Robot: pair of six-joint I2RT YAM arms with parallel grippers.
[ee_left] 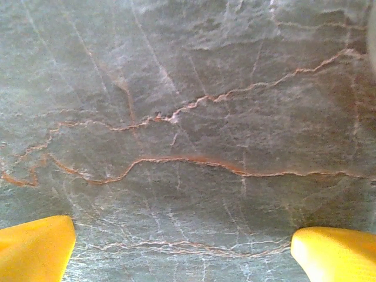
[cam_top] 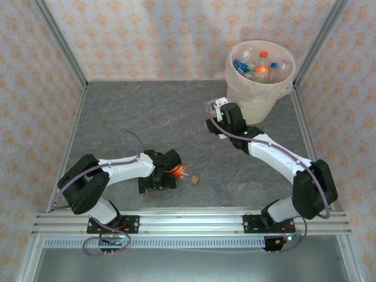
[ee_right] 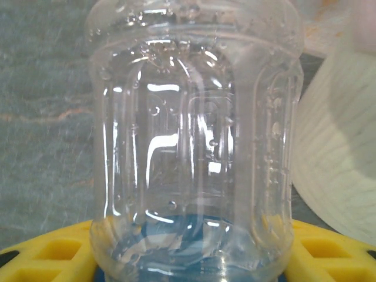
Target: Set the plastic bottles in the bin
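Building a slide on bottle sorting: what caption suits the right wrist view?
Right tool grips a clear bottle beside the white bin, gray table behind.

bin (cam_top: 261, 107) — plastic bottles (cam_top: 262, 71) inside | right hand (cam_top: 218, 107) just beside bin

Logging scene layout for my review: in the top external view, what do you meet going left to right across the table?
left gripper → small brownish piece → right gripper, jaws around a clear bottle → bin
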